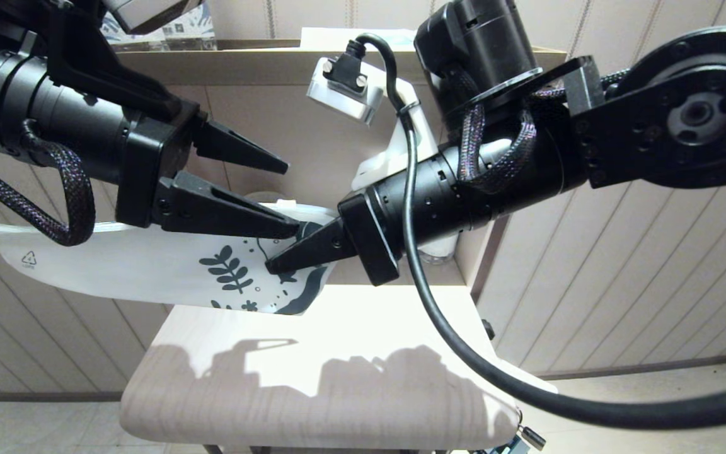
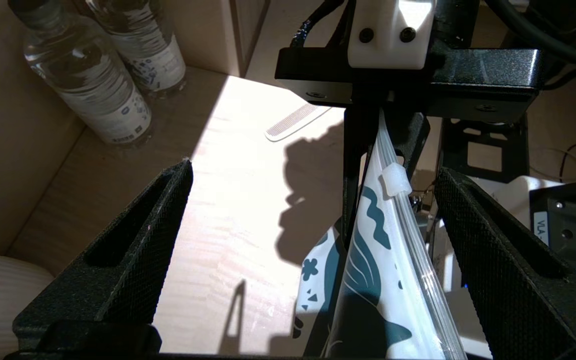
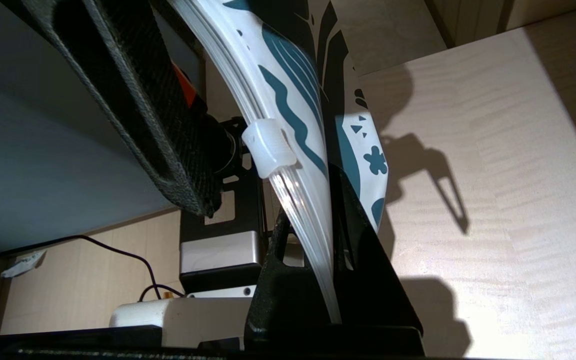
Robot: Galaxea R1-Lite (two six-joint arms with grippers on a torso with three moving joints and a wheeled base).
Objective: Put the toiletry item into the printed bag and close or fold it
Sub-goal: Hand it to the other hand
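Your right claw (image 1: 275, 263) is pressed together on the printed end of the flat white plastic bag with the dark teal leaf and flower print (image 1: 167, 268), and it holds that pouch in the air above the pale wood-grain bench (image 1: 312, 353). The bag stretches out sideways toward your left, its plain white end with the small triangle mark hanging past the bench edge. In the right wrist view you can see the bag (image 3: 298, 115) rising from between the closed black fingers, with the clear ribbed zip strip along its edge and a small translucent white slider (image 3: 268, 147) sitting on that strip just beyond the fingertips. Your left claw (image 1: 290, 198) is spread wide and grips nothing; its lower finger lies just over the top edge of the bag close to the right claw's tip, though you cannot tell from here whether it actually touches the plastic. From the left wrist view the bag (image 2: 383, 270) stands edge-on between the two spread fingers, nearer one of them, with the slider (image 2: 395, 180) between them. The slim flat white toiletry stick (image 2: 295, 121) lies on the sunlit bench beyond the claws, well apart from the bag. Two clear plastic bottles with blue-printed labels (image 2: 93, 75) stand side by side at the bench's far corner against the wall.
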